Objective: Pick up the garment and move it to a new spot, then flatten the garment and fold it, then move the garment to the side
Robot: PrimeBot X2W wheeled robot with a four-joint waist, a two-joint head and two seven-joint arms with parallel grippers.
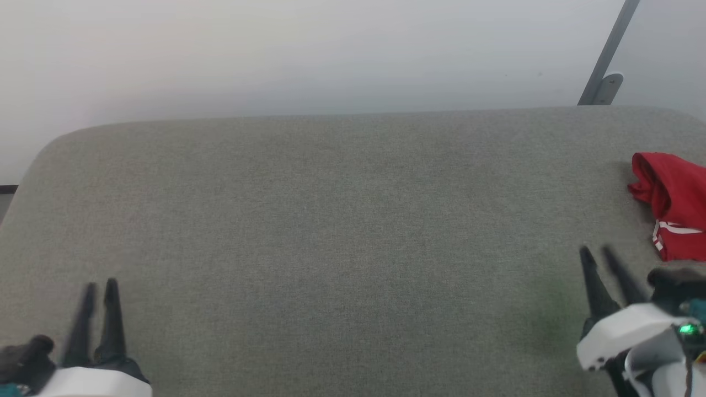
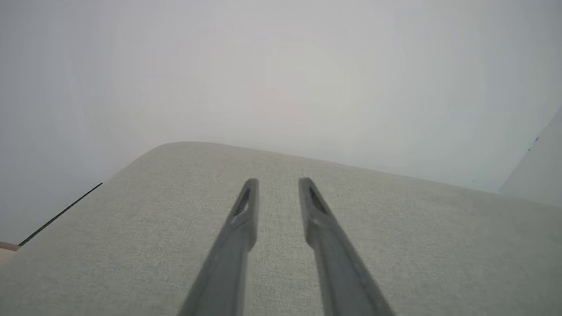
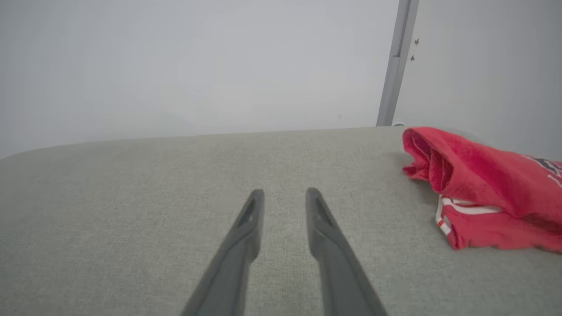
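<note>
head view: grey fabric surface, pale wall behind, garment at right; left gripper, right gripper both parted, empty.

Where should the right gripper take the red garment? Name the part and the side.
Probably the bunched fold at the end of the garment facing the right gripper, approached from that open side: it stands off the table, giving an edge to pinch.

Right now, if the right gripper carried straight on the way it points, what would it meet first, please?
The right gripper points along the bare grey surface towards the pale wall; the way looks free. The garment lies off to its right, clear of that line, though depth is hard to judge.
</note>
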